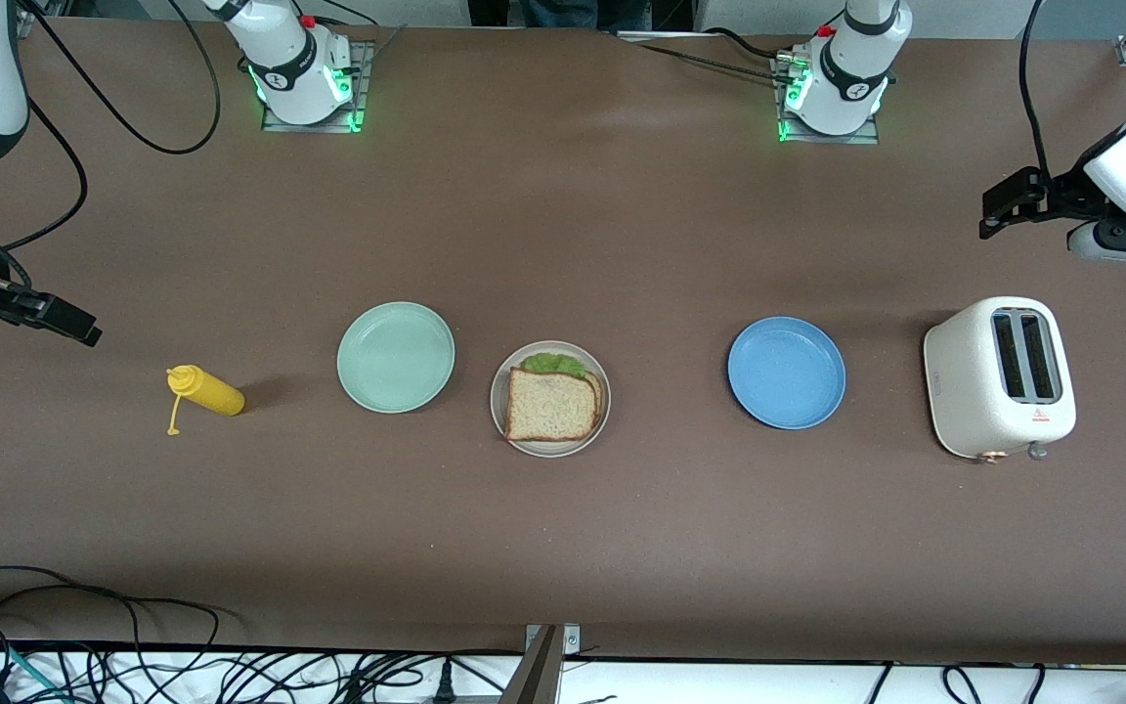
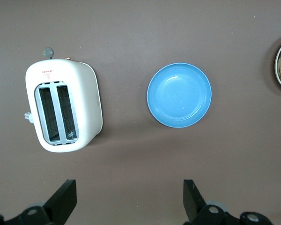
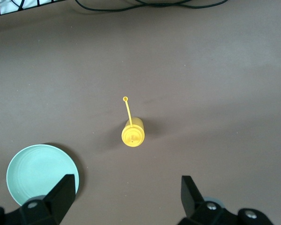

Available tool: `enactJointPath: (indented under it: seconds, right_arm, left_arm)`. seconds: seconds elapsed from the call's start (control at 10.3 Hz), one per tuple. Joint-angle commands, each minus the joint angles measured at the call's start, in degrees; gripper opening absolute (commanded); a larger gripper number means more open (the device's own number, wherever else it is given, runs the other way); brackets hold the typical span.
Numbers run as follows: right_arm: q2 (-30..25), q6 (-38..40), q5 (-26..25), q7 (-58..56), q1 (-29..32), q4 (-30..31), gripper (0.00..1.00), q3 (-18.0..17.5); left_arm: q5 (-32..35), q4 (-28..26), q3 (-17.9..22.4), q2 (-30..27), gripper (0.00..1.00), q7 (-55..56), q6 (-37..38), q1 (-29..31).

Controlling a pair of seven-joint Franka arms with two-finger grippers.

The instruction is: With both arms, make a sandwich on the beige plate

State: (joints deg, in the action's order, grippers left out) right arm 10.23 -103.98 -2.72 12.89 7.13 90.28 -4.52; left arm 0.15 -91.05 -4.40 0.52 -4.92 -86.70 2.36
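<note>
On the beige plate (image 1: pixel 601 418) lies the sandwich (image 1: pixel 551 402); left hand (image 1: pixel 1003 210) and right hand (image 1: pixel 64 321) hover open at the table ends.

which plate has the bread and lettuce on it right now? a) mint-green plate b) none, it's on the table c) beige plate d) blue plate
c: in the front view the bread slice with the lettuce peeking out lies on the beige plate, while the mint-green plate and the blue plate on either side hold nothing.
</note>
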Motion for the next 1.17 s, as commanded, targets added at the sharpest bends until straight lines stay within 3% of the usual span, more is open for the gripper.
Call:
enactJointPath:
  seconds: [0.0,1.07]
  right_arm:
    - [-0.56,0.53,3.23,1.42,0.35,-1.33,1.0,-0.31]
    - [-0.56,0.53,3.16,1.87,0.08,-1.95,1.0,-0.49]
  left_arm:
    - [1.34,2.1,-0.08,1.33,1.0,0.43,0.92,-0.08]
    - [1.16,2.1,0.0,1.33,1.0,-0.27,0.92,1.68]
